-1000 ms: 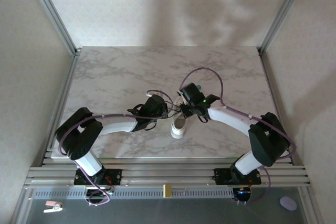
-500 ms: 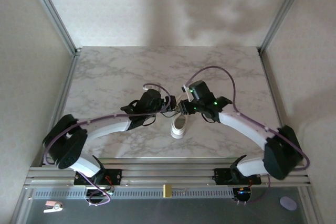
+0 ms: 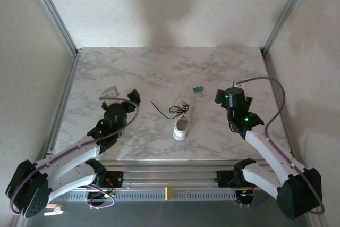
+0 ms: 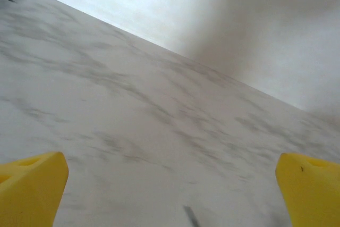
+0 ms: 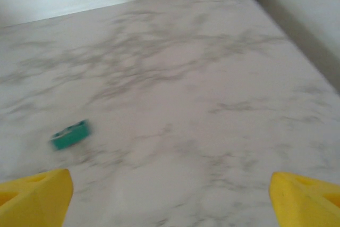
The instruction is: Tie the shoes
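Sneaker (image 3: pixel 181 124) laces (image 3: pixel 169 111) sprawl loose toward 10 o'clock. Left gripper (image 4: pixel 170 184), right gripper (image 5: pixel 170 190): jaws apart, empty. Risk: thin laces slip pinch; tug drags sneaker.

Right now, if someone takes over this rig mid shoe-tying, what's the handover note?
Left hand: open, empty, over the table left of the sneaker.
Right hand: open, empty, right of the sneaker, with the small green object ahead of it.
Sneaker: upright mid marble table, touched by neither hand. Black laces lie slack at its left, one end trailing over the table.
Done: no finished bow that I can make out.
Left: probably regrasp both lace ends and tie.
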